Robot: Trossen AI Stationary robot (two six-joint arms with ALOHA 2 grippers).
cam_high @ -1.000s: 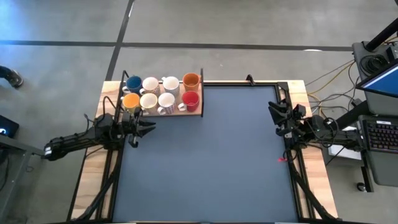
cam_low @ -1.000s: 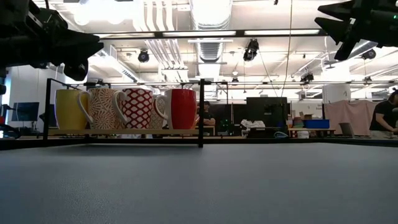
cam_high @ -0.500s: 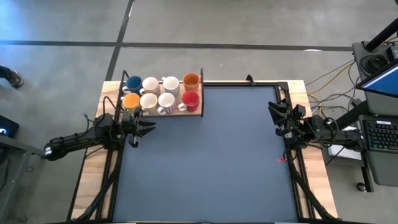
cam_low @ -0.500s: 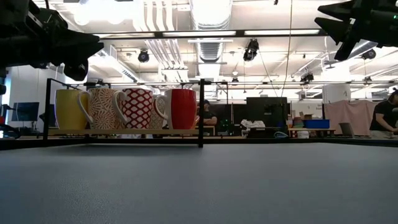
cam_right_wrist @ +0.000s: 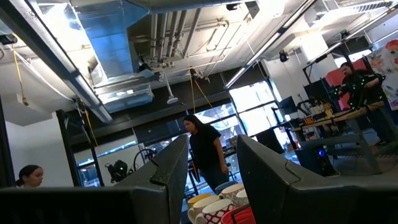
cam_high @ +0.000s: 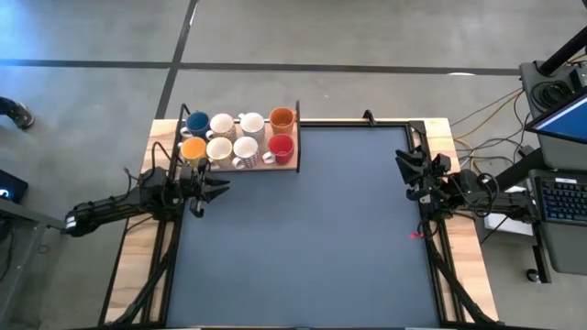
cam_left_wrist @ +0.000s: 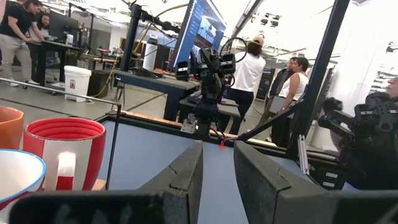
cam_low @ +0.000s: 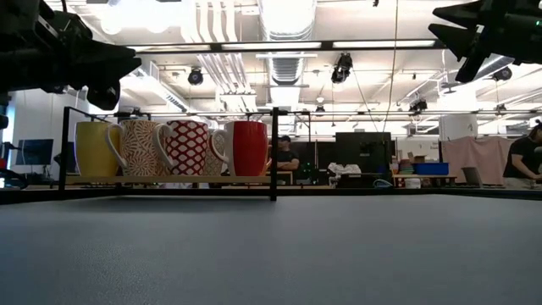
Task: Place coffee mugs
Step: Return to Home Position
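Eight coffee mugs stand in two rows of four on a wooden tray [cam_high: 292,166] at the table's far left corner. The far row holds a blue mug [cam_high: 197,122], two white ones [cam_high: 222,124] [cam_high: 251,123] and an orange one [cam_high: 282,118]. The near row holds an orange mug [cam_high: 193,148], a cream one [cam_high: 219,148], a white one [cam_high: 245,148] and a red one [cam_high: 281,147]. My left gripper [cam_high: 226,186] hovers open just near of the tray, pointing right; the red mug [cam_left_wrist: 62,149] shows beside it. My right gripper [cam_high: 400,169] waits open at the table's right edge, raised, pointing left.
A black metal frame [cam_low: 273,152] rises around the tray. The dark table mat [cam_high: 303,238] spreads from the tray to the near and right edges. People stand in the room beyond the table [cam_left_wrist: 247,68]. Desks and cables sit right of the table [cam_high: 550,197].
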